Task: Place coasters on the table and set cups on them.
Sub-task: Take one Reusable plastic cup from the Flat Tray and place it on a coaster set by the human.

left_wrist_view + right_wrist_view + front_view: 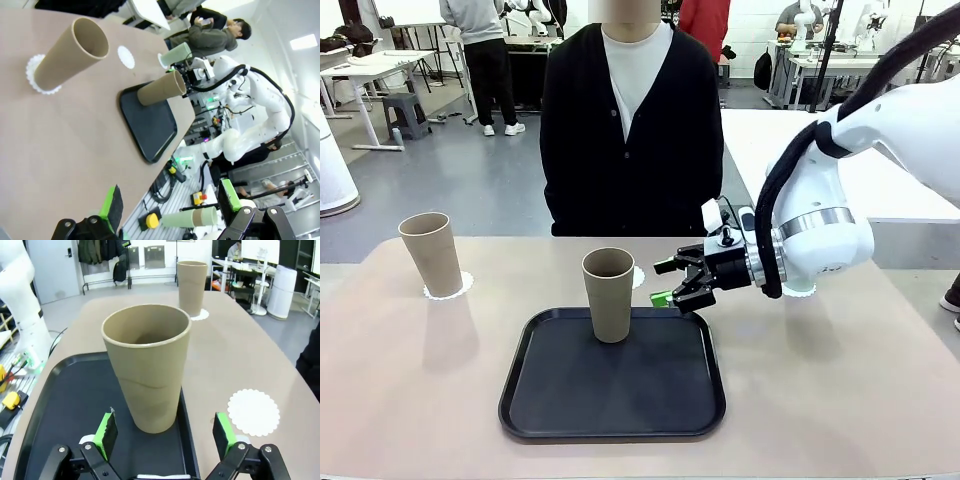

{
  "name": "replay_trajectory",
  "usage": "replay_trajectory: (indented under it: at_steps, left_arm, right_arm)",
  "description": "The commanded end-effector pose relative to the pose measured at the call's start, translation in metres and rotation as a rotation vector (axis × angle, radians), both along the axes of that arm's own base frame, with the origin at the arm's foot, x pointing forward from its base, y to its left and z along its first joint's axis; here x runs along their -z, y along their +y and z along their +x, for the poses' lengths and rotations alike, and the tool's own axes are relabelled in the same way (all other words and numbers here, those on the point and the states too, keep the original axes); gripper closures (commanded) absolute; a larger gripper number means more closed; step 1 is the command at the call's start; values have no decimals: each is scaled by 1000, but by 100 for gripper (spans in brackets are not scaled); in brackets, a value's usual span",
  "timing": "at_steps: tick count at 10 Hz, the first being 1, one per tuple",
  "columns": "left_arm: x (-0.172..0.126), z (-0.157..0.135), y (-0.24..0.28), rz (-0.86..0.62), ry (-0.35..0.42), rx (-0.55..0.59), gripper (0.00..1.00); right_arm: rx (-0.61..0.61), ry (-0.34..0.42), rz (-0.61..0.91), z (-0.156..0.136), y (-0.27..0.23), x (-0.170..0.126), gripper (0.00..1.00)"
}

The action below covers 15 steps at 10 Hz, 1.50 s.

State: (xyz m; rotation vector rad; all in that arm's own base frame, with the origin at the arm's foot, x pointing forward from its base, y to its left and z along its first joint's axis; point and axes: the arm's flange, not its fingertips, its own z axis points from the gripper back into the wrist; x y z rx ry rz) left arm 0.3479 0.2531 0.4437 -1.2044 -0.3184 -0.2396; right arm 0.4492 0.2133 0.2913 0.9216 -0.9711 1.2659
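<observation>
**Reaching for the second cup on the tray**

Spreading across all three views, the beige table (410, 400) carries everything else. On it, near the robot's edge, lies the black tray (610, 410), and at the tray's far end one beige-brown cup (608, 295) stands upright, apart from any coaster. The right arm comes in from the right side with its gripper (672, 282) held level and pointed at this cup; the fingers stand as wide apart as they go and have hold of nothing. In the right wrist view the cup (148, 370) sits just ahead of the green pads (106, 432), centred between them but not yet between the fingers.

The other beige-brown cup (430, 255) already stands on its coaster (458, 290) at the table's far left. A mint green cup (176, 54) shows in the left wrist view beyond the right arm, seemingly set on a coaster too. A bare coaster (253, 412) lies on the table just beyond the tray, close to the right gripper.

The left gripper (167, 202) hangs apart from the work, jaws wide and empty.

As I judge it, two cups are placed and the step in hand is fetching the last. The next move calls for a short advance until the pads flank the cup's lower wall, a gentle close, a lift clear of the tray rim, then a small carry to the bare coaster.
</observation>
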Motion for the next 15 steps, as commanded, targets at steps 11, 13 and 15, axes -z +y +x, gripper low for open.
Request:
replay_trajectory:
  at_steps: [11, 13, 15]
  left_arm:
    - [-2, -1, 1, -1, -6, -2, 0]
    - [-2, -1, 1, -1, -6, -2, 0]
    - [-2, -1, 1, -1, -6, -2, 0]
  right_arm:
    - [-80, 8, 62, 5, 62, 40, 0]
    - [-86, 8, 58, 6, 67, 39, 0]
    - [-103, 5, 51, 7, 76, 41, 0]
